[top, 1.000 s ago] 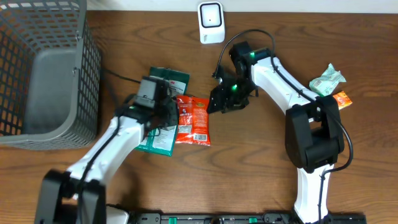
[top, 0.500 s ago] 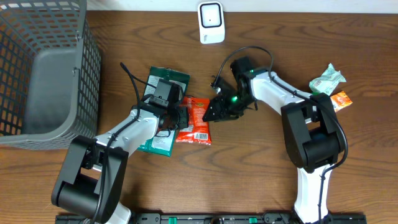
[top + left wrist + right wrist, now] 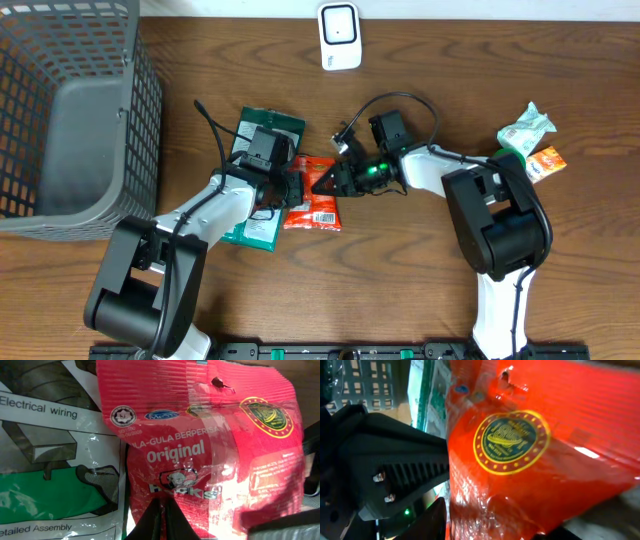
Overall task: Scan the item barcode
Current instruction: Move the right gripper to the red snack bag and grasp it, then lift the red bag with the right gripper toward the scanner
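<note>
Left gripper (image 3: 162, 512) was closed to a point, its tips resting on the left side of the red packet (image 3: 312, 200). Whether any foil was pinched between them could not be told. Right gripper (image 3: 325, 183) sat at the packet's upper right edge, so close that its camera saw almost only red foil. Its jaws were partly open. Whether they were closing could not be told.

The packet lay flat on the table (image 3: 420, 270), printed front up, its left edge against a green packet (image 3: 252, 232). A barcode could be made out on it. A white scanner (image 3: 339, 36) stood well apart at the far edge, with a grey basket (image 3: 60, 110) far left. A pale wrapper (image 3: 525, 127) and an orange packet (image 3: 549, 158) lay far right.

Judged from this, the scan was not yet done. The packet probably needed lifting, turning and carrying to the scanner.
</note>
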Tool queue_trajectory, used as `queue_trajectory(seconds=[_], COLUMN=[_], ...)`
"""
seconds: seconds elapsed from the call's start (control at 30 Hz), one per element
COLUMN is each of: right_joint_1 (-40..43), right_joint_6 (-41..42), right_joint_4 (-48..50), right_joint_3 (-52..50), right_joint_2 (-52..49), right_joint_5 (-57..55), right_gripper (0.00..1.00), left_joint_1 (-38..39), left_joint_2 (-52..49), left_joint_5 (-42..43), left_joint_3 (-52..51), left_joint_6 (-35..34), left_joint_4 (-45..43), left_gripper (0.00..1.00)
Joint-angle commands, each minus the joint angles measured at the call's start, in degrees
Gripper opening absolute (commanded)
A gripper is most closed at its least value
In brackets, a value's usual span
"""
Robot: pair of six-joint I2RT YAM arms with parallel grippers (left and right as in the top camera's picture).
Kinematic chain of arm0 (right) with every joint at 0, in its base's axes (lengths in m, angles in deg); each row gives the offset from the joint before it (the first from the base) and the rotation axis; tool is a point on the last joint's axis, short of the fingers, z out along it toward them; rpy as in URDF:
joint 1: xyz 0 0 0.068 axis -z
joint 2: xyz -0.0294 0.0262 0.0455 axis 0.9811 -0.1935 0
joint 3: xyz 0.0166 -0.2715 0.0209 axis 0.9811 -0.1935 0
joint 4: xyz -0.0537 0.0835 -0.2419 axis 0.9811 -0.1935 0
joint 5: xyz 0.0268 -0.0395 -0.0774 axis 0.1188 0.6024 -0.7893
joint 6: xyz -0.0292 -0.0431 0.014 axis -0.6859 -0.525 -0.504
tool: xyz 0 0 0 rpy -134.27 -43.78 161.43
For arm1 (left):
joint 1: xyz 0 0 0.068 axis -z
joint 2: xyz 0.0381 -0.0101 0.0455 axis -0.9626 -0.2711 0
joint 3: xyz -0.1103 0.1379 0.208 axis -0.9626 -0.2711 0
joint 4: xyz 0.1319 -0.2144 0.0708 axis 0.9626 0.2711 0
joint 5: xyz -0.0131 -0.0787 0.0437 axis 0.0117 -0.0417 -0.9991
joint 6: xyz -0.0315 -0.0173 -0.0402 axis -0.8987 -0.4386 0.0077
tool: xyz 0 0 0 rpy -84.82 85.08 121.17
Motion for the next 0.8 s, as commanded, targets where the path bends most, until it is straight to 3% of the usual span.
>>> queue_trajectory(seconds=[0.0,0.13,0.2,0.3,0.37,0.4,0.5,0.63,0.77], right_joint_1=[-1.9,-1.9,-1.6,-1.3,-1.0,-0.8,-0.6,-0.4,-0.4], right_joint_6=[3.8,3.8,3.2,1.6,0.2,-1.0,-3.3,-7.0,-10.4], right_joint_4=[2.2,3.0,2.9,2.8,2.2,0.8,-1.8,-8.9,-16.2], right_joint_3=[-2.4,-2.4,-2.4,-2.4,-2.4,-2.4,-2.4,-2.4,-2.4], right_joint_2=[0.2,0.2,0.5,1.2,2.4,4.0,7.1,14.6,24.4], right_joint_5=[-1.5,-1.6,-1.6,-1.8,-2.7,-4.8,-7.1,-14.6,-25.5], right_gripper=[0.38,0.14,0.12,0.11,0.09,0.03,0.01,0.01,0.01], left_joint_1=[0.3,0.3,0.3,0.2,0.2,0.2,0.2,-0.4,-3.6], left_joint_2=[-2.7,-2.4,-1.6,1.2,4.4,8.1,14.5,25.0,32.5], left_joint_5=[-0.3,-0.3,-0.3,-0.3,-0.3,-0.3,-0.3,-0.4,-0.6], left_joint_3=[-0.7,-0.5,-0.2,0.4,0.8,1.0,1.0,1.0,1.0], left_joint_6=[-0.3,-0.3,-0.3,-0.3,-0.3,-0.3,-0.3,-0.3,-0.2], left_joint_4=[1.4,1.1,1.1,1.2,1.2,1.2,1.7,5.4,9.3], left_gripper=[0.08,0.07,0.08,0.17,0.29,0.42,0.56,0.63,0.63])
